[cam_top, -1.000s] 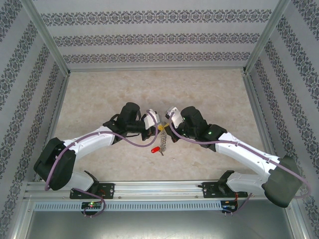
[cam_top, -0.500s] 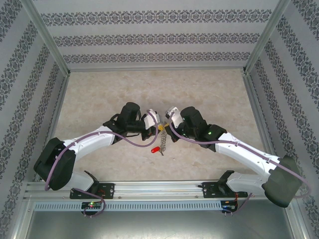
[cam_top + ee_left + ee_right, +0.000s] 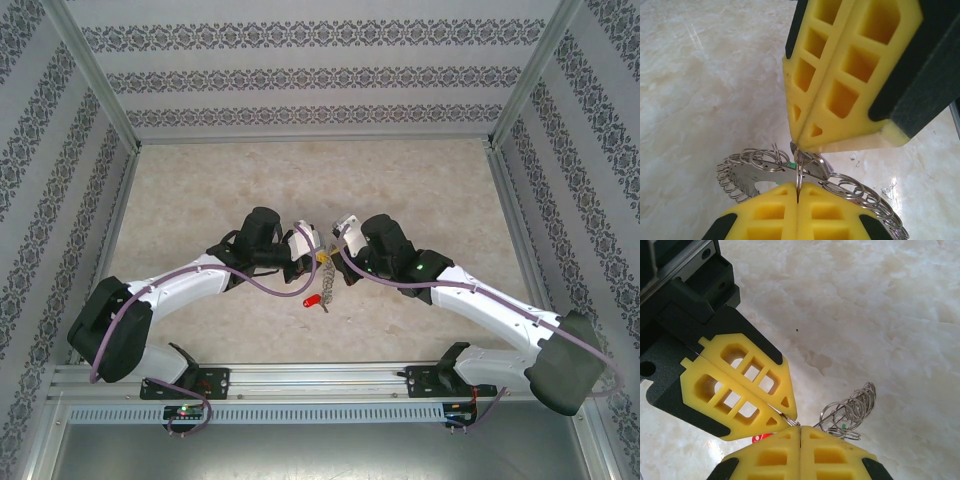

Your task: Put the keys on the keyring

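The keyring [image 3: 747,176], a flat grey ring fringed with wire loops, is held off the table between both grippers. My left gripper [image 3: 797,194] is shut on one small wire loop [image 3: 798,172] at the ring's rim. Tip to tip against it, my right gripper [image 3: 796,142] is shut on the same spot of the rim. From the right wrist the keyring [image 3: 852,407] is edge-on beside the right gripper [image 3: 800,430] and the left gripper [image 3: 786,413]. From above, the keyring [image 3: 326,284] hangs below the meeting grippers, the red key tag [image 3: 311,300] beside it. A green tag [image 3: 845,426] peeks behind the ring.
Pale marbled table [image 3: 200,190] lies all around, bounded by patterned walls and aluminium posts [image 3: 95,80]. The left arm [image 3: 190,280] and right arm [image 3: 480,300] converge at mid-table.
The right gripper has edged very slightly left toward the left gripper; the keyring and red tag hang in the same place.
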You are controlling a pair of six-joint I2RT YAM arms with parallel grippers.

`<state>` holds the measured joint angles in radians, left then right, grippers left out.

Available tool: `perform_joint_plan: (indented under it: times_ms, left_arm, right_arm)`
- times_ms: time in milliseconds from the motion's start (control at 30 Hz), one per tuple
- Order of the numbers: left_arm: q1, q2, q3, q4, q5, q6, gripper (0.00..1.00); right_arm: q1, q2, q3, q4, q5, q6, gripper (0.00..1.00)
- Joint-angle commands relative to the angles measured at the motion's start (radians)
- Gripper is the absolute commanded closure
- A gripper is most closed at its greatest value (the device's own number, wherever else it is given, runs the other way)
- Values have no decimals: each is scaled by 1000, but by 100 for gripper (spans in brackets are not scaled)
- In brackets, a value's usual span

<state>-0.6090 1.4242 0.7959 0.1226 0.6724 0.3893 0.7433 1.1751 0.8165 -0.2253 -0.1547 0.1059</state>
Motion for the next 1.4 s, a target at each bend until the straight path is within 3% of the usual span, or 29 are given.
perform_joint_plan:
  times_ms: [0, 267, 567, 733, 967, 1133, 1367]
  left_arm:
    - [-12, -20, -1, 13, 5, 10, 100]
    - [-13, -3, 17, 22, 34, 3, 87]
    - [-13, 13, 35, 4, 32, 15, 83]
    - [-13, 19, 40, 2, 32, 21, 84]
    - [-13, 7, 30, 0, 18, 21, 96]
    - [-12, -7, 14, 3, 2, 20, 98]
    - [-12, -13, 2, 10, 4, 15, 99]
  right_arm:
    - [-9, 1, 30, -1, -15, -2, 100]
    - [-8, 4, 41, 17, -58, -17, 100]
    - [-8, 14, 47, 19, -85, -24, 100]
    - [-7, 15, 48, 16, -92, -27, 100]
    - [-8, 2, 36, -1, -47, -21, 100]
    - [-19, -17, 3, -26, 49, 11, 100]
    - [-35, -34, -27, -23, 73, 40, 100]
